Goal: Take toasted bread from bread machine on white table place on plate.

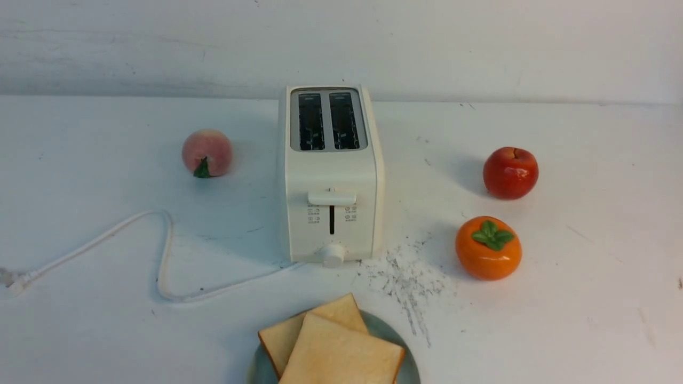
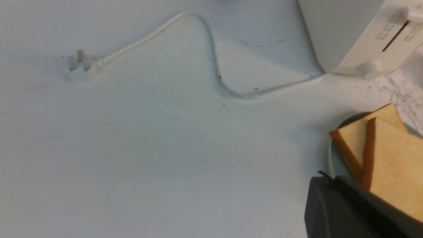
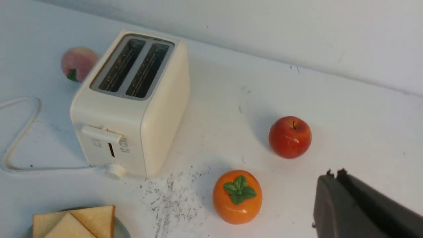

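Note:
The bread machine [image 1: 331, 176] stands upright mid-table with both slots empty and its lever up. Two slices of toasted bread [image 1: 341, 354] lie overlapped on the pale blue-green plate [image 1: 410, 367] at the near edge of the white table [image 1: 587, 298]. Neither gripper shows in the front view. In the left wrist view my left gripper [image 2: 330, 178] has its dark fingers pressed together and empty, just beside the plate [image 2: 333, 162] and toast [image 2: 393, 158]. In the right wrist view my right gripper [image 3: 333, 173] is shut and empty, above bare table right of the persimmon.
A peach [image 1: 207, 153] sits left of the toaster. A red apple [image 1: 510, 173] and an orange persimmon [image 1: 488, 248] sit to its right. The white cord [image 1: 165, 250] loops across the left side to a plug [image 1: 16, 285]. Grey-black scratch marks [image 1: 408, 277] lie right of the plate.

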